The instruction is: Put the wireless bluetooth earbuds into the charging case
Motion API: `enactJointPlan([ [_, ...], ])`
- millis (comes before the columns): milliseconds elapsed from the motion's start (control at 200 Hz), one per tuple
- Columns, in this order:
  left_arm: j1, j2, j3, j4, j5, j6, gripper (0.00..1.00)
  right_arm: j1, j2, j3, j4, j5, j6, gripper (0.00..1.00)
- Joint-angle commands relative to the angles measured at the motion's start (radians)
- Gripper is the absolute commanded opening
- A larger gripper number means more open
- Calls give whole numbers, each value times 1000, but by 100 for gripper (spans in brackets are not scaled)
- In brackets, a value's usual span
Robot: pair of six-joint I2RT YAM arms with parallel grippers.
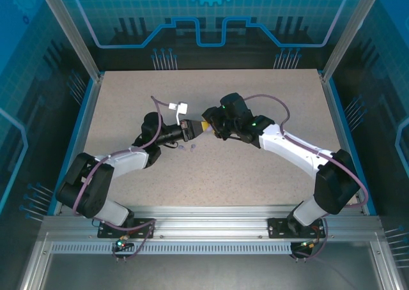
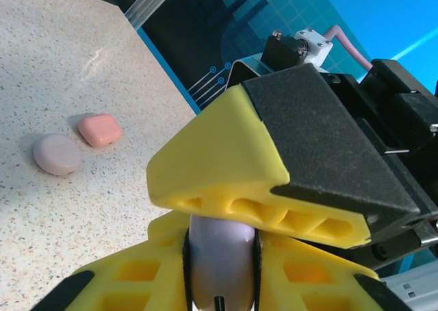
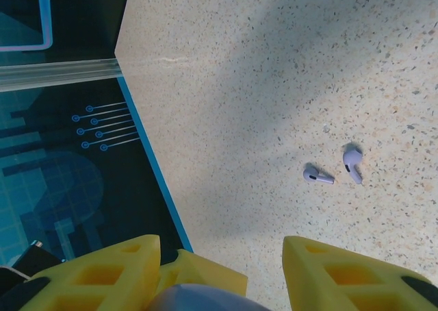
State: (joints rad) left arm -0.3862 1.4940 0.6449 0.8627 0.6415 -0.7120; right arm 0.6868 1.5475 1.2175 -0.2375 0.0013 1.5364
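Note:
My left gripper [image 2: 222, 259] is shut on a lilac charging case [image 2: 220, 264], which stands on edge between its yellow fingers. In the top view both grippers meet above the middle of the table, left gripper [image 1: 193, 129] facing right gripper [image 1: 209, 128]. One yellow finger [image 2: 212, 167] of the right gripper lies across the top of the held case. In the right wrist view the right gripper [image 3: 222, 287] stands open, its fingers wide apart around the case [image 3: 198, 301]. Two purple earbuds [image 3: 317, 175] [image 3: 352, 165] lie loose on the table below, also seen from above [image 1: 186, 149].
A second lilac case [image 2: 57, 153] and a pink case [image 2: 99, 129] lie shut side by side on the speckled table [image 1: 255, 175]. A white connector [image 1: 180, 107] on the left arm's cable hangs behind the grippers. A blue rim [image 3: 147, 164] marks the table's edge.

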Motion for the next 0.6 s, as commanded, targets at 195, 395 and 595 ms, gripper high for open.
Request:
enactJointPlan([
  [195, 4, -2, -9, 79, -84, -26, 2, 12, 20, 19, -16, 7, 20, 29],
  [395, -3, 0, 4, 58, -75, -23, 0, -19, -15, 10, -3, 19, -61, 83],
  [595, -3, -21, 30, -33, -39, 26, 0, -123, -143, -82, -16, 11, -297, 89],
])
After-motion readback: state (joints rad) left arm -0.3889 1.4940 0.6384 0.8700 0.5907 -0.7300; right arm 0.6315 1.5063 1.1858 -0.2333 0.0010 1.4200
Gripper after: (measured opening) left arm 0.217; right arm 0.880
